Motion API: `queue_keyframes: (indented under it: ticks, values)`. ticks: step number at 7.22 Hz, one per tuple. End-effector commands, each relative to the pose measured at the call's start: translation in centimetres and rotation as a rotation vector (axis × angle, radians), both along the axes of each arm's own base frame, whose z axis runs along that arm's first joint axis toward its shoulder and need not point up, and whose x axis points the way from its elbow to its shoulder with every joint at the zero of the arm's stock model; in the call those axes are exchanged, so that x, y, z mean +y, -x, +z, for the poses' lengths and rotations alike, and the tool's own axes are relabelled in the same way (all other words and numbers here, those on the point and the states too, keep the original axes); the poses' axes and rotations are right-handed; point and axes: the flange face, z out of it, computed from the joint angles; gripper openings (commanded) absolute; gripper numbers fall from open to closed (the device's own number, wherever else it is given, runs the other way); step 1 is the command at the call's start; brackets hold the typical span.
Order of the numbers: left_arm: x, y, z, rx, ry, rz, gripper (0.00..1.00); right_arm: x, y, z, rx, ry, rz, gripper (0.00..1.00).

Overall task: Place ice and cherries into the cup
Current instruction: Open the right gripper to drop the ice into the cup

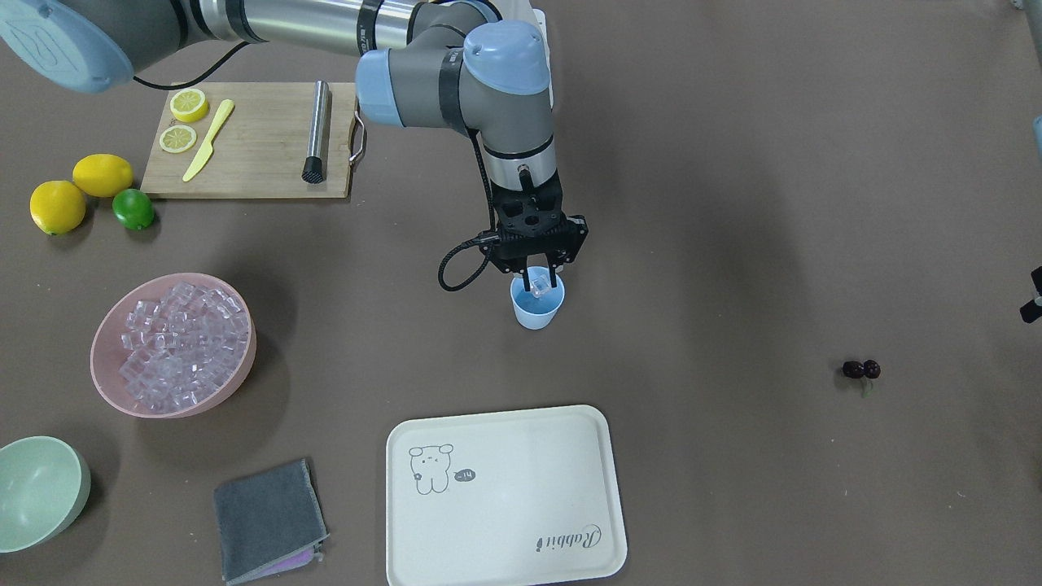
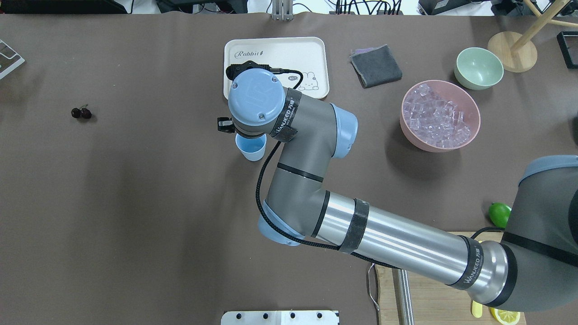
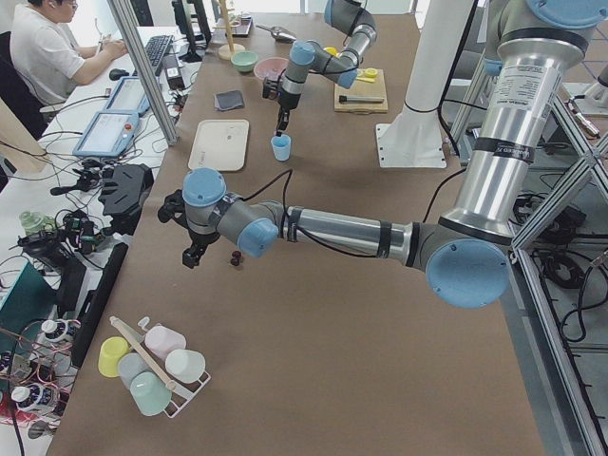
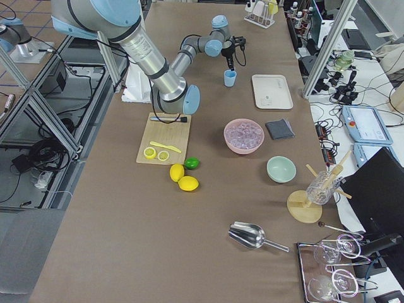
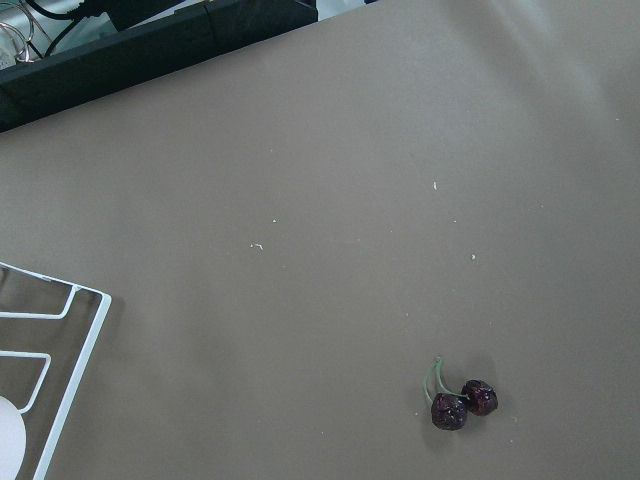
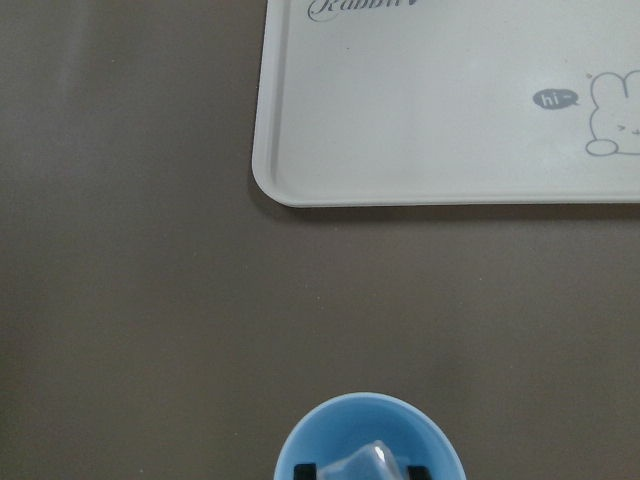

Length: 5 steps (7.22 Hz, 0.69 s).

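The light-blue cup [image 1: 537, 308] stands at the table's middle; it also shows in the overhead view [image 2: 251, 149] and the right wrist view [image 6: 372, 432]. My right gripper [image 1: 541, 281] hangs straight over the cup's mouth, shut on one clear ice cube [image 1: 540, 282], which the right wrist view [image 6: 362, 465] shows between the fingertips inside the rim. More ice [image 1: 183, 342] fills the pink bowl [image 1: 110, 378]. The cherries [image 1: 861, 370] lie on the table far from the cup, also in the left wrist view [image 5: 460, 403]. My left gripper [image 3: 195, 249] hovers near them; its jaws are open, I cannot tell how wide.
A white tray [image 1: 505, 496] lies in front of the cup. A grey cloth [image 1: 269, 521], a pale green bowl [image 1: 41, 488], a cutting board [image 1: 252, 138] with lemon slices, two lemons and a lime [image 1: 133, 209] sit on the ice bowl's side.
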Motion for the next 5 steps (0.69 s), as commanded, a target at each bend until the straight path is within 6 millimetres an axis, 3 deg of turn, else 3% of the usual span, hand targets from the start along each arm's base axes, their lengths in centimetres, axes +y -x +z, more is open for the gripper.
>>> queue_keyframes:
  ticks: [1,3,4,5]
  values:
    - [0.0,0.0,0.0,-0.001,-0.002,0.001,0.97,0.7,0.6,0.5,0.005,-0.001,-0.010,0.16]
    - [0.0,0.0,0.0,-0.001,-0.002,0.001,0.97,1.2,1.1,0.7,0.019,-0.020,0.004,0.81]
    - [0.0,0.0,0.0,-0.001,-0.001,0.001,0.97,1.1,1.0,0.4,0.014,-0.022,0.008,0.89]
    - [0.0,0.0,0.1,-0.001,0.001,0.001,0.97,-1.2,-1.4,-0.2,0.012,-0.036,0.021,0.91]
